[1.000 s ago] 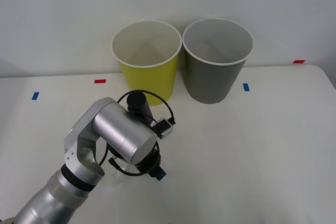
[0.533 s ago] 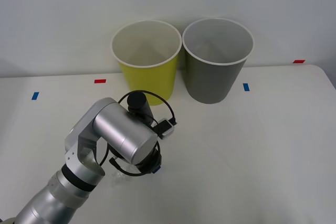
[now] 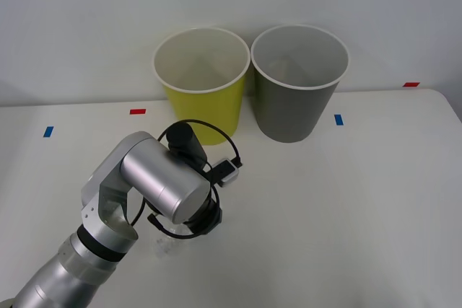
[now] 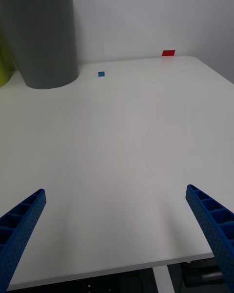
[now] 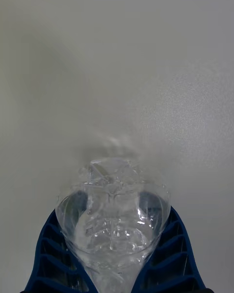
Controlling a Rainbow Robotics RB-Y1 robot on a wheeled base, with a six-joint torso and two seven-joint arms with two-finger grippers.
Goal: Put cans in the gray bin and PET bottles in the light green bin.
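1. Two round tapered bins stand side by side at the far edge of the white tabletop, against the pale wall: the yellow-green bin with a white rim and whitish inside on the left, and the dark gray bin with a white rim and pale inside just beside it on the right. Both stand upright.
2. The left hand is low over the tabletop in front of the yellow-green bin, under the silver wrist and its black cable loop. Its blue ribbed fingers are closed in against both sides of a small clear, crinkly plastic bottle, gripping it.
3. In the left wrist view the bottle's see-through body fills the gap between the fingers and juts out past their tips over bare white surface. In the front view a bit of the clear plastic shows just below the wrist, close to the tabletop; whether it touches the surface cannot be told.
4. The bottle is well apart from both bins, on the near left part of the tabletop.
5. The right hand hovers over the right side of the tabletop, its blue ribbed fingers spread wide with nothing between them. The gray bin stands farther off in its view.
6. Small blue and red tape marks lie on the tabletop near the bins and edges.
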